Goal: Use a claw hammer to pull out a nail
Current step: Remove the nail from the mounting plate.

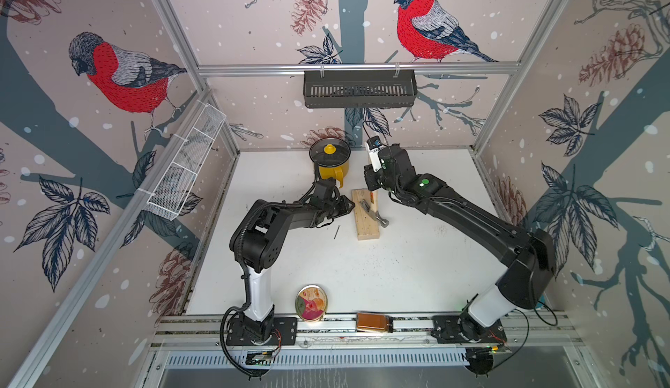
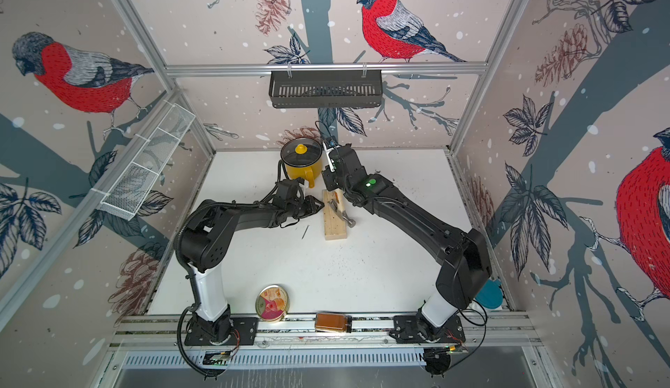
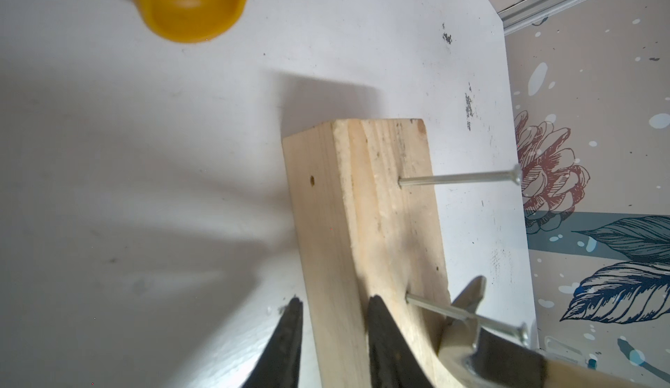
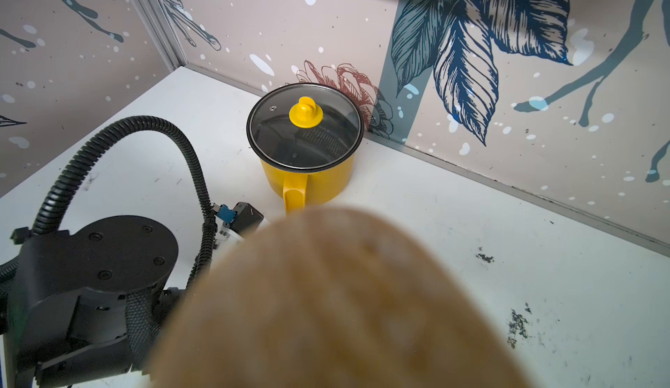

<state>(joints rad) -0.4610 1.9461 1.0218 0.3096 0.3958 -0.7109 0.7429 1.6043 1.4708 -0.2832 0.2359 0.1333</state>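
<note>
Left jaws clamp the wood block (image 3: 362, 223); right jaws grip the claw hammer (image 1: 375, 212) over the scuffed white table (image 1: 398, 266).

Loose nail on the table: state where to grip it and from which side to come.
Grip the loose nail across the middle of its shank, coming straight down from above. It lies flat on the white table, apart from the wooden block, so only a top-down pinch across its thin shaft looks workable, jaws nearly closed.

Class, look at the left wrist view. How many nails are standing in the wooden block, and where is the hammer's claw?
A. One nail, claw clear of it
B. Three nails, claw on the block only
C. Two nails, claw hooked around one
C: two nails stand in the wooden block, and the claw hammer has its fork around the nail nearer the camera; the other nail is free.
</note>
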